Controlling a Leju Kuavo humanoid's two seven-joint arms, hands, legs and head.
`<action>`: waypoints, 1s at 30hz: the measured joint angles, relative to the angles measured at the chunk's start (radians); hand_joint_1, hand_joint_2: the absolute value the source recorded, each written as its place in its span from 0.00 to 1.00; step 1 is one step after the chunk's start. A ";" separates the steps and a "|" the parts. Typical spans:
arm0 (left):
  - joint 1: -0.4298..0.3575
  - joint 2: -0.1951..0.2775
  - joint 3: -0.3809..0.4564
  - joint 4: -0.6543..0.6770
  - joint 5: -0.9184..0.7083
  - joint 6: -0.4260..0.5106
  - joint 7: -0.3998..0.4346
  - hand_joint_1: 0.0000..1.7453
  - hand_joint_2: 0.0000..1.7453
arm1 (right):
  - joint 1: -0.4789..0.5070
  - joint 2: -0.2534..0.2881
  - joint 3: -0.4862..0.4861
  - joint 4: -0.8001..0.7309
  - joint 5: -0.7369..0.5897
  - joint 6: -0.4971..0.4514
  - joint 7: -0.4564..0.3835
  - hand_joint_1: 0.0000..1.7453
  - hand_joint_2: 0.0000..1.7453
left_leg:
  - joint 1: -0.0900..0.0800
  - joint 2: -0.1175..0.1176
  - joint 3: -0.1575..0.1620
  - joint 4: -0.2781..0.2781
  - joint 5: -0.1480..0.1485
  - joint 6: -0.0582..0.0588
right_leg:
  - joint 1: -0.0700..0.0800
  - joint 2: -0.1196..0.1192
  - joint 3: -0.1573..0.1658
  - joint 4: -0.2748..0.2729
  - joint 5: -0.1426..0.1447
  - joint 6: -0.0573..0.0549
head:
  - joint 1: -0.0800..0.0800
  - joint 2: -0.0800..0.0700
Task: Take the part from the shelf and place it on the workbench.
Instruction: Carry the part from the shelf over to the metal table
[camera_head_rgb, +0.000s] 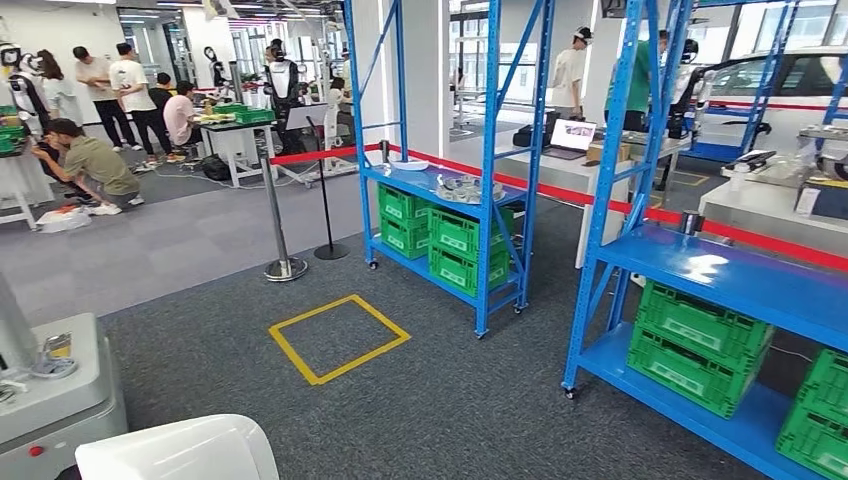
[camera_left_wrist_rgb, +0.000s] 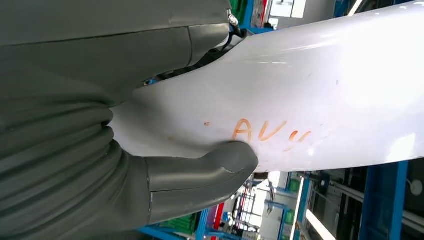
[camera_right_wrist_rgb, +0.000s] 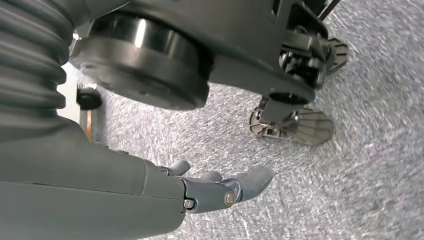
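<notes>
The part is a large white curved panel (camera_left_wrist_rgb: 310, 85) with orange writing on it. My left hand (camera_left_wrist_rgb: 100, 150) grips it, the grey thumb (camera_left_wrist_rgb: 210, 170) pressed against its surface; the other fingers are hidden behind the panel. In the head view the panel's rounded white edge (camera_head_rgb: 180, 448) shows at the bottom left. My right hand (camera_right_wrist_rgb: 220, 187) hangs over the grey carpet with its fingers stretched out and nothing in them.
Two blue shelf racks stand ahead, one in the middle (camera_head_rgb: 490, 150) and one at the right (camera_head_rgb: 720, 270), both with green crates (camera_head_rgb: 455, 240) low down. A yellow floor square (camera_head_rgb: 338, 337), belt posts (camera_head_rgb: 283, 265), a grey-white unit (camera_head_rgb: 55, 390) and several people (camera_head_rgb: 90, 160) are nearby.
</notes>
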 joint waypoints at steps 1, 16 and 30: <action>0.000 0.001 0.000 0.000 0.000 0.000 0.000 0.88 1.00 | 0.000 0.001 0.000 0.000 0.000 0.000 0.000 0.00 1.00 | 0.003 0.008 0.026 -0.039 0.022 -0.003 | -0.001 -0.015 0.000 0.001 -0.001 0.002 | 0.000 0.000; -0.012 0.006 0.037 -0.027 -0.027 0.049 -0.025 0.88 1.00 | -0.016 0.009 0.006 -0.001 0.005 -0.005 -0.008 0.00 1.00 | -0.006 -0.056 0.146 -0.270 0.110 0.061 | -0.006 0.055 -0.118 0.268 -0.106 0.049 | 0.002 0.000; 0.042 0.000 0.116 -0.099 -0.065 0.067 -0.057 0.88 1.00 | -0.020 0.027 0.009 -0.001 0.022 0.002 0.005 0.00 1.00 | 0.000 -0.004 0.002 -0.001 -0.016 0.000 | 0.000 0.011 -0.001 -0.003 0.008 -0.001 | 0.002 0.000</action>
